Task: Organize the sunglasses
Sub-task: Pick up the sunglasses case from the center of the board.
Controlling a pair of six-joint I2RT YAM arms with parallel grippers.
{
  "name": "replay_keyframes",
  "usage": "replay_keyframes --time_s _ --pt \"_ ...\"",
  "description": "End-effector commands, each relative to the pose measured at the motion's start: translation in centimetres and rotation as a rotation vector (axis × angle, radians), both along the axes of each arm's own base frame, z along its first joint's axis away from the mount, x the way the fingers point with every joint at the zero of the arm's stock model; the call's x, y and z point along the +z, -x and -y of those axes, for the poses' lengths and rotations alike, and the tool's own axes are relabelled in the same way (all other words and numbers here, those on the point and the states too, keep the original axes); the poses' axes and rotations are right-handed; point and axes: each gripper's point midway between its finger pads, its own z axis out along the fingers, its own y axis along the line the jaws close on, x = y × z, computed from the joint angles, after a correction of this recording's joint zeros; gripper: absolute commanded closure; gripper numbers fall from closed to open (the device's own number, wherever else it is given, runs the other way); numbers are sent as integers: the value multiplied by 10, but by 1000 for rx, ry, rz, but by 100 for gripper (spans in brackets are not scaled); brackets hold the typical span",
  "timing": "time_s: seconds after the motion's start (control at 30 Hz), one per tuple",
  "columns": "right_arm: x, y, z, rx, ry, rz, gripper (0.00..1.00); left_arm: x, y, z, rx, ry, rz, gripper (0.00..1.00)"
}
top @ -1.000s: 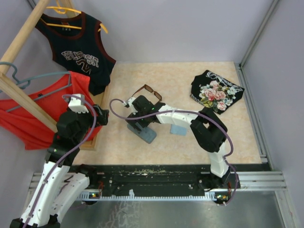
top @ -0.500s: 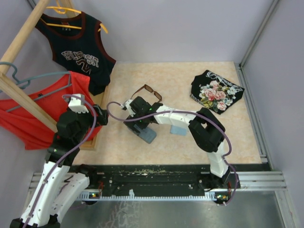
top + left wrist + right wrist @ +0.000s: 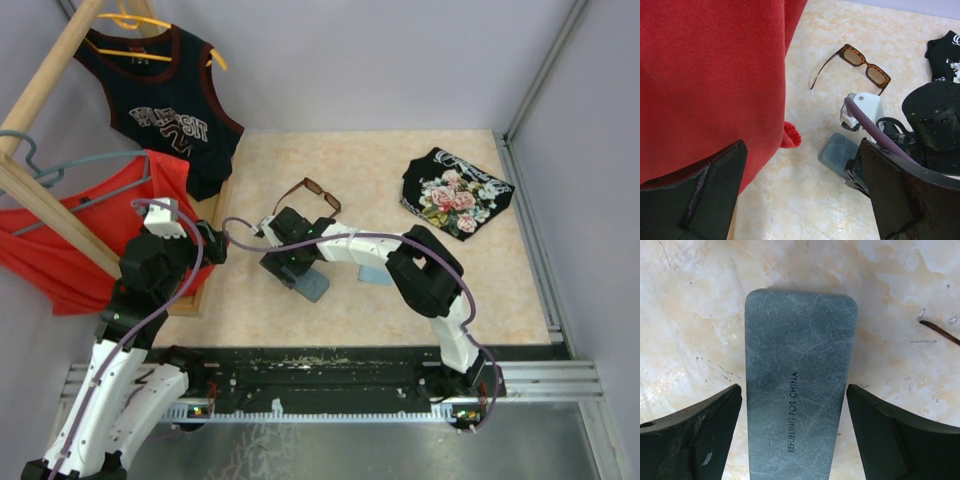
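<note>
The brown sunglasses (image 3: 311,191) lie open on the table beyond the right arm, and also show in the left wrist view (image 3: 863,63). The grey-blue case (image 3: 309,283) lies closed on the table. My right gripper (image 3: 288,264) is open and points down over it, with one finger on each side of the case (image 3: 798,385) and not touching it. The tip of one temple arm (image 3: 940,332) shows at the right edge of the right wrist view. My left gripper (image 3: 805,200) is open and empty, beside the red garment (image 3: 710,75) and to the left of the case (image 3: 839,151).
A light blue cloth (image 3: 376,273) lies partly under the right arm. A folded black floral shirt (image 3: 456,192) lies at the back right. A wooden rack (image 3: 40,205) on the left holds the red garment (image 3: 100,215) and a dark jersey (image 3: 165,105). Walls close in the table.
My right gripper has moved a little lower over the case. The left arm, the case and the sunglasses have not moved.
</note>
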Motion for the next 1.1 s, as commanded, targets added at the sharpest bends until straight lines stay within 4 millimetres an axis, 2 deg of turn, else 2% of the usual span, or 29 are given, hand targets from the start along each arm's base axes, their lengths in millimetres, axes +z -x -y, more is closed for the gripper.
replay_keyframes --time_s 0.0,0.27,0.67,0.83,1.0,1.07 --pt "21 -7 -20 21 -46 56 14 3 -3 1 0 12 21 0" --pt "25 -12 -22 17 -40 73 15 3 -3 2 -4 12 18 0" --pt "12 -10 -19 32 3 55 16 2 -3 2 -4 13 18 0" --pt "13 -11 -18 27 3 68 25 4 -2 1 -1 14 24 0" --pt "24 -13 -21 21 -17 89 39 4 -2 1 -3 14 26 0" --pt "30 -14 -21 8 -32 99 41 4 -2 1 0 15 26 0"
